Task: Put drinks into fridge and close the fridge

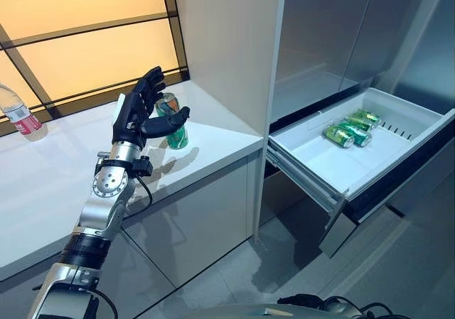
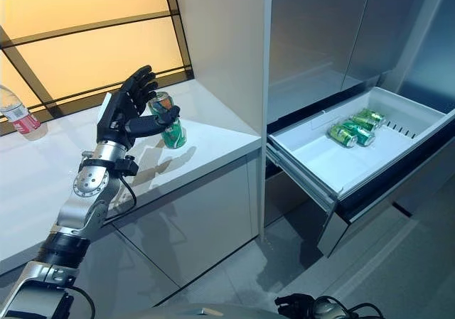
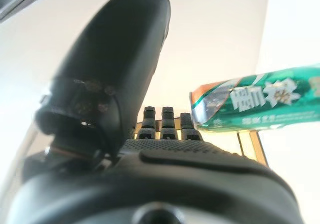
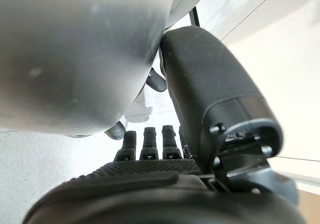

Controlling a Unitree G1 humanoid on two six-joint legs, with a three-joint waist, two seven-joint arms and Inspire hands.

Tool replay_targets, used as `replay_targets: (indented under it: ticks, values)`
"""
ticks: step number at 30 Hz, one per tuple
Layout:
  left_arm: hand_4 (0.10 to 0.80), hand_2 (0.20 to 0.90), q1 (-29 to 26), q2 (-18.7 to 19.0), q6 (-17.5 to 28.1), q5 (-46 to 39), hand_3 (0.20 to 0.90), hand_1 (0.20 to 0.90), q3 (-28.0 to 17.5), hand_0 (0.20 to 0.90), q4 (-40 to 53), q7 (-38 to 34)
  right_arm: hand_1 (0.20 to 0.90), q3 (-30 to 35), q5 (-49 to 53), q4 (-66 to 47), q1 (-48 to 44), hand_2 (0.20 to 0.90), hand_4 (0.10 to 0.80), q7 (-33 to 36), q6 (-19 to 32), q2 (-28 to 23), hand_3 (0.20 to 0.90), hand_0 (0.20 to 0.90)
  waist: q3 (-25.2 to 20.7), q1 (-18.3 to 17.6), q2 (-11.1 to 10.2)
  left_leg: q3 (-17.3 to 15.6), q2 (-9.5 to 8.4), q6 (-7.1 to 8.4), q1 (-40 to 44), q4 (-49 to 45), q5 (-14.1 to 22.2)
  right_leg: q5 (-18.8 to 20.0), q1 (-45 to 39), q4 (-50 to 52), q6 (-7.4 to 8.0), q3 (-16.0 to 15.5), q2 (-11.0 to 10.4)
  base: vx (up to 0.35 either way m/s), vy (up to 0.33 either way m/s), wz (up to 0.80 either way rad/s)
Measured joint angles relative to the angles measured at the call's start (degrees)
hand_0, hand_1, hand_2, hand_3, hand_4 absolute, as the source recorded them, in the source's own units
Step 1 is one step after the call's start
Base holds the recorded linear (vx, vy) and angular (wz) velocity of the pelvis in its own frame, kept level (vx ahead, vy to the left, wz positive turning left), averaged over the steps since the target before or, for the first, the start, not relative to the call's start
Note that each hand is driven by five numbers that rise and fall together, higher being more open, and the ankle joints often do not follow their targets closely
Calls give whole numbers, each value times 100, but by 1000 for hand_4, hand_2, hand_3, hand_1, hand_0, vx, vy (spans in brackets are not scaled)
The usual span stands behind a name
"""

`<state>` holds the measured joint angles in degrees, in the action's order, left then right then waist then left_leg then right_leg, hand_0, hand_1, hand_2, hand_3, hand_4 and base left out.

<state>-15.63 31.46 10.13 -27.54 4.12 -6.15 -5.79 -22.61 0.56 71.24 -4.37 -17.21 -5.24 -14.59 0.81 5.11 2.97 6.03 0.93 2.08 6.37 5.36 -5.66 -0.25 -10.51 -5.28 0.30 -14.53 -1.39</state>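
Observation:
A green can (image 1: 176, 136) stands upright on the white counter (image 1: 64, 170), near the tall white cabinet side. My left hand (image 1: 131, 116) is open right beside it. Its fingers (image 1: 149, 84) point up behind the can and its thumb (image 1: 169, 122) crosses in front of it without closing. In the left wrist view the can (image 3: 260, 104) shows past the thumb (image 3: 115, 69). The fridge's white drawer (image 1: 341, 164) is pulled out at the right, with green cans (image 1: 352, 128) lying in its back part. My right hand (image 4: 150, 184) is idle, fingers straight.
A clear plastic bottle with a red label (image 1: 21, 116) stands at the counter's far left by the window. The white cabinet side (image 1: 227, 42) rises between counter and fridge. The steel fridge doors (image 1: 320, 35) above the drawer are closed. Grey floor lies below the drawer.

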Motion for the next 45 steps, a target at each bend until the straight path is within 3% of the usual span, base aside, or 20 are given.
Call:
replay_targets:
  ticks: [12, 19, 36, 45]
  values:
    - [800, 900, -29, -3, 295, -15, 900, 900, -96, 900, -397, -171, 900, 151, -76, -25, -2, 900, 800, -61, -16, -7, 900, 900, 0, -142, -3, -166, 6, -19, 65, 3, 31, 6, 4, 1, -3, 211, 2, 22, 19, -7]
    - [800, 900, -148, -4, 655, -633, 900, 900, -217, 900, -390, -56, 900, 156, -78, -108, -10, 900, 800, -60, -34, -5, 900, 900, 32, -304, -57, -263, 12, -19, 110, 2, 58, 23, 4, 1, -27, 309, 1, 13, 20, -7]
    - [800, 900, -279, 12, 754, -351, 900, 900, -290, 900, 42, -314, 900, 158, -180, -171, -5, 900, 800, -56, -6, -3, 900, 900, 39, -367, -75, -401, 16, -31, 174, 3, 101, 25, 4, 1, -27, 446, 0, 4, 13, -3]
    - [800, 900, -462, 319, 761, 274, 900, 900, -350, 900, -1122, -916, 900, 169, -180, -190, 10, 900, 800, -57, -5, -6, 900, 900, 30, -376, -88, -448, 11, -37, 194, 3, 119, 28, 7, 1, -30, 484, -8, 14, 38, -3]
